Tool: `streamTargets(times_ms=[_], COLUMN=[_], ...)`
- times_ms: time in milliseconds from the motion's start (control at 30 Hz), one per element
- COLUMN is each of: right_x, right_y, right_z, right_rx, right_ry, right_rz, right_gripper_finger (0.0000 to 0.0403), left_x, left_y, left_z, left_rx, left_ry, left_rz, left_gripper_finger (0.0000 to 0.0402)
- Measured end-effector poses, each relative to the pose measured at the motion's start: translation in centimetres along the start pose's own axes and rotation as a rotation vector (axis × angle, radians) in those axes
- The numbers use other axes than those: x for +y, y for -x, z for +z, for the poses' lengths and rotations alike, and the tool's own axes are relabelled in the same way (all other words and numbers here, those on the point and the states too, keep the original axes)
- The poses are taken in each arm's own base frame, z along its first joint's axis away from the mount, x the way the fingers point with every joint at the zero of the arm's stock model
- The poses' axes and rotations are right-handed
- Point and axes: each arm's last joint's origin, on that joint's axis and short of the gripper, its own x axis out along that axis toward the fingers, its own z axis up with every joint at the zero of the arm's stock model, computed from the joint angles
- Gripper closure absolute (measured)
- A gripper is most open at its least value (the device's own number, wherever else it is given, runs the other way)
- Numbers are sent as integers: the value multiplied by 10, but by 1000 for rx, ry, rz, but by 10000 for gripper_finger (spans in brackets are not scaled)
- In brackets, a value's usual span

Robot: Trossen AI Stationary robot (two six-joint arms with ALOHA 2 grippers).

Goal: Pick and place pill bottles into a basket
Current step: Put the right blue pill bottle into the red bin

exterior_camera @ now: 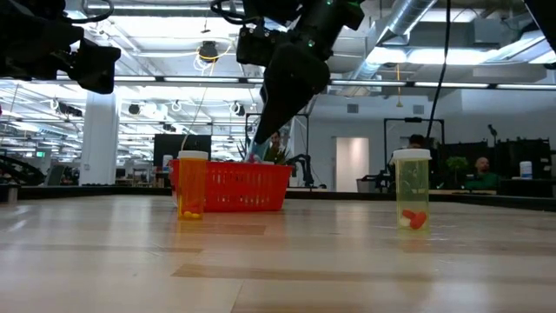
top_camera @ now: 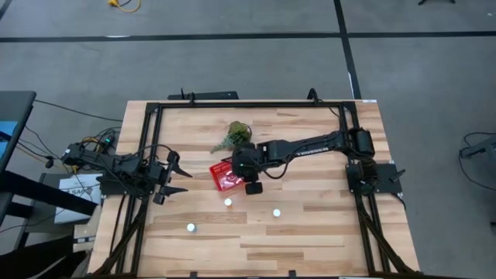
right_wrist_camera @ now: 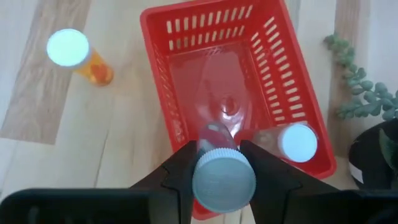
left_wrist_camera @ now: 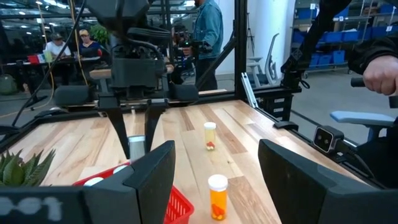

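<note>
— Over the basket (right_wrist_camera: 233, 93), where's the bottle?

— I've got one bottle (right_wrist_camera: 224, 177) upright, clenched in the right end effector (right_wrist_camera: 221, 168), directly above the basket's open top; another (right_wrist_camera: 297, 142) lies inside.

— Left side?

— Left end effector (top_camera: 177, 177) waits released at the table (top_camera: 310, 232) edge. Basket floor under the cap is hidden.

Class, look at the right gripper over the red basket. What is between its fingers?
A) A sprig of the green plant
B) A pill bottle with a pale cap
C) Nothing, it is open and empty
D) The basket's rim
B: in the right wrist view the right gripper has both fingers closed on a capped pill bottle above the basket.
</note>
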Motion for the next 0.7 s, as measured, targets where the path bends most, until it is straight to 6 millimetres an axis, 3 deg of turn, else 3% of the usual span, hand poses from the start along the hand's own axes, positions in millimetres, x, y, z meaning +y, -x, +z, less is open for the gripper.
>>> streamTargets(times_ms=[467, 700], right_x=[-10, -8], right_y=[0, -29], right_z=[2, -2], right_rx=[-42, 23], right_ry=[-4, 10], right_rz=[4, 21], right_gripper_finger=[294, 294], left_x=[0, 0], left_y=[0, 0], left_z=[0, 0], left_rx=[0, 1], left_ry=[-3, -3], left_rz=[0, 0], left_gripper_finger=[180, 180])
